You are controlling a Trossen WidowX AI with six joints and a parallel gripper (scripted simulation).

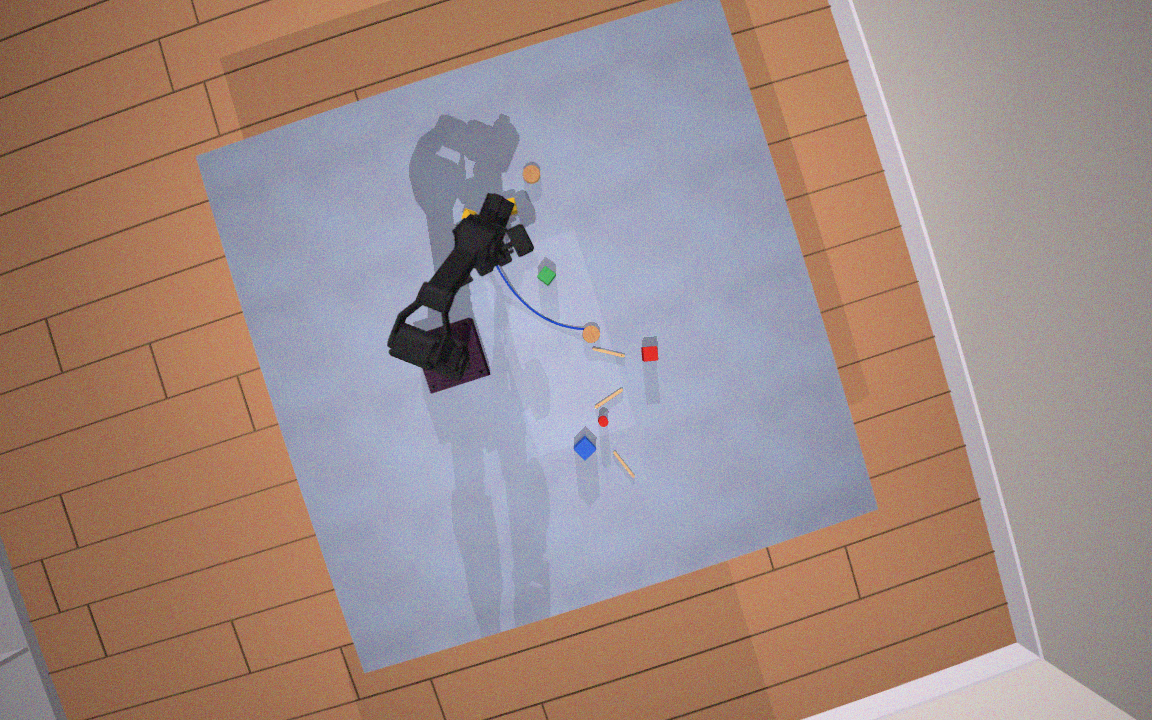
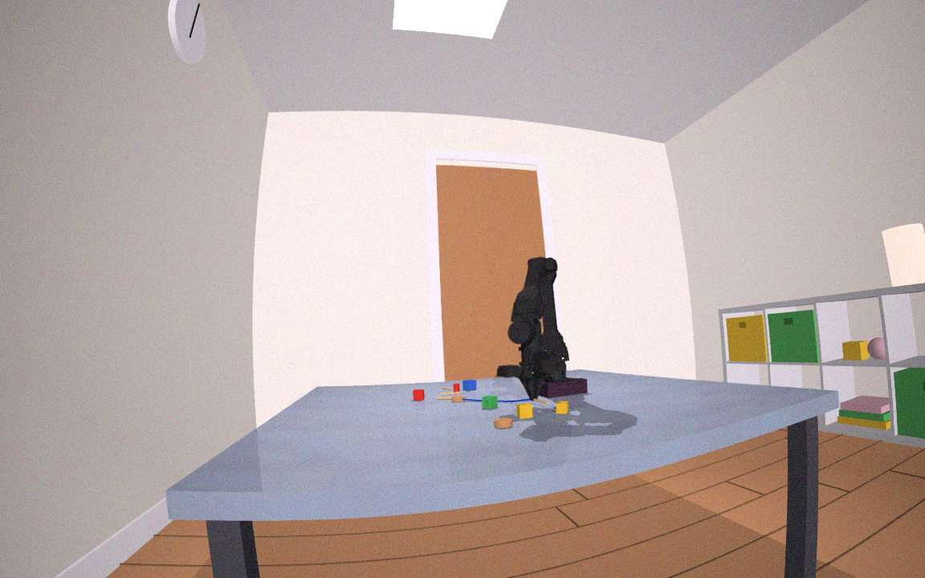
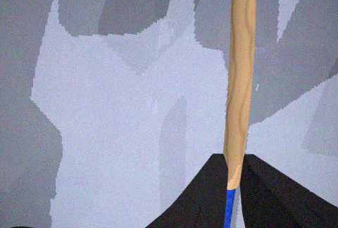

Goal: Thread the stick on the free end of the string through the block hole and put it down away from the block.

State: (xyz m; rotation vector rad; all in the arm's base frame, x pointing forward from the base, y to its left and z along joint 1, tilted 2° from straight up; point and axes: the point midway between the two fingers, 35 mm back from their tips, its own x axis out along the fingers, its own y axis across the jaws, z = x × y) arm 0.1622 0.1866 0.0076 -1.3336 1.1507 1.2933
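Observation:
My gripper (image 2: pixel 534 397) (image 3: pixel 231 165) is shut on the wooden stick (image 2: pixel 541 400) (image 3: pixel 241 62), near its string end. The stick points away from the fingers in the wrist view; whether it touches the table is unclear. The blue string (image 1: pixel 560 325) (image 2: pixel 512 400) (image 3: pixel 229 208) curves from the stick to a round wooden button (image 1: pixel 591 333) (image 2: pixel 458 399). A green block (image 1: pixel 546 275) (image 2: pixel 490 402) stands beside the string; a faint dark mark on its face in the exterior camera looks like a hole. The arm hides the fingertips in the top view.
Two yellow cubes (image 2: pixel 523 411) (image 2: pixel 561 407) and a loose round disc (image 1: pixel 531 173) (image 2: pixel 503 423) lie near the gripper. Three loose sticks (image 1: pixel 609 351) (image 1: pixel 609 397) (image 1: pixel 623 463), a red cube (image 1: pixel 649 353), a small red piece (image 1: pixel 602 420) and a blue cube (image 1: pixel 584 447) lie beyond the button.

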